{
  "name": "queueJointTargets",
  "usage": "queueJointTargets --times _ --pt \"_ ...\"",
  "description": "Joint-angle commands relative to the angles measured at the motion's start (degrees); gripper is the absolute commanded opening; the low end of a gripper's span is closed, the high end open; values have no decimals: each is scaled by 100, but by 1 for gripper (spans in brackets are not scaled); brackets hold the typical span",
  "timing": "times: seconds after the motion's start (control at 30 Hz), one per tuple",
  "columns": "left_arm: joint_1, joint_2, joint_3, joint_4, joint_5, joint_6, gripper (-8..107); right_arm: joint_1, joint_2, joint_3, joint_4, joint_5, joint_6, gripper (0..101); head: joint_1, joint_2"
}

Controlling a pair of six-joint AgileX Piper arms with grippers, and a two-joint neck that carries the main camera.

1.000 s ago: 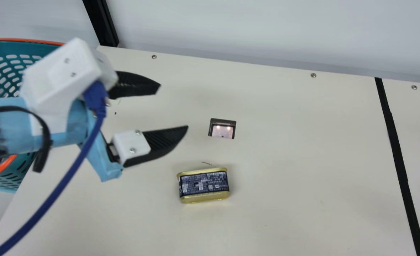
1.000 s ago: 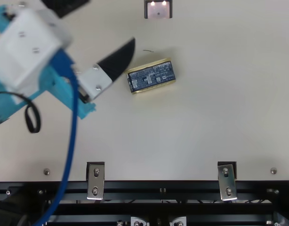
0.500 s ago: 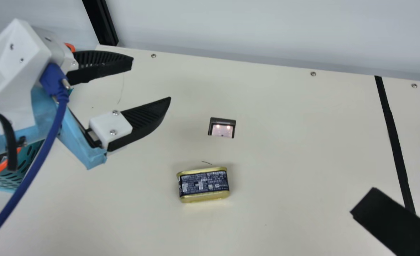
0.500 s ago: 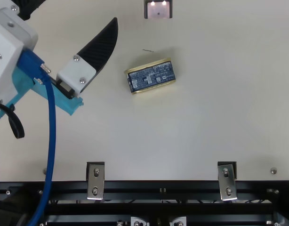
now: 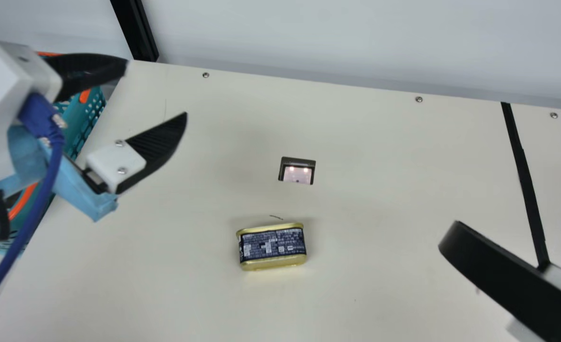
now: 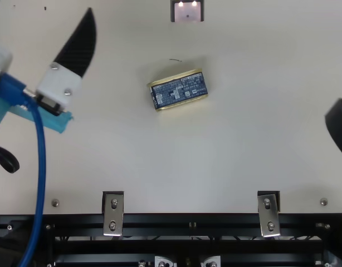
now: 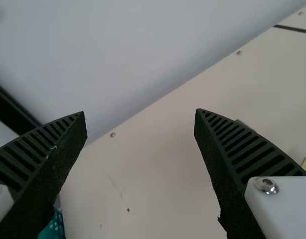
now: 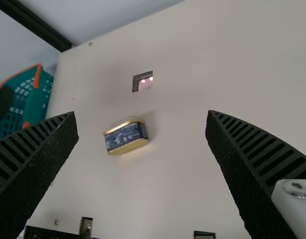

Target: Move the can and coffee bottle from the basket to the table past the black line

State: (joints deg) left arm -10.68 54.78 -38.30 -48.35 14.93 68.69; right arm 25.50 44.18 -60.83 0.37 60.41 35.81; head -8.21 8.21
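- One can lies on the table, basket side of the black line.
- Main view: left gripper at the can's eleven o'clock, jaws released.
- Right gripper at its three o'clock, jaws also wide apart.
- Basket at its ten o'clock.

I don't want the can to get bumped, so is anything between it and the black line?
Yes, the right gripper. In the main view, it is partly between the can and the black line, over the table. I see nothing else between them.
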Motion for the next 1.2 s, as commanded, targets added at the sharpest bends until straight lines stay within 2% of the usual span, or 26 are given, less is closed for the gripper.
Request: queueJointTargets --times 0.0,0.2,0.37,0.7,0.93,1.17 --pt "98 -183 148 388 -143 -257 90 -78 385 -73 -34 18 -549 101 -34 -50" --pt "378 -713 512 982 -220 -869 90 -443 1128 -320 54 63 -1881 101 -34 -50" --pt "495 -1192 818 1337 -217 -1358 90 -669 1651 -570 423 66 -2957 101 -34 -50" --pt "521 -2113 1435 1893 -32 -2253 90 -393 2388 -908 915 289 -5076 101 -34 -50" --pt "534 -2197 1477 1941 20 -2339 90 206 2856 -922 836 251 -5971 101 -34 -50" --pt "534 -2197 1477 1941 20 -2339 90 807 3468 -1008 620 -47 -6416 101 -34 -50"
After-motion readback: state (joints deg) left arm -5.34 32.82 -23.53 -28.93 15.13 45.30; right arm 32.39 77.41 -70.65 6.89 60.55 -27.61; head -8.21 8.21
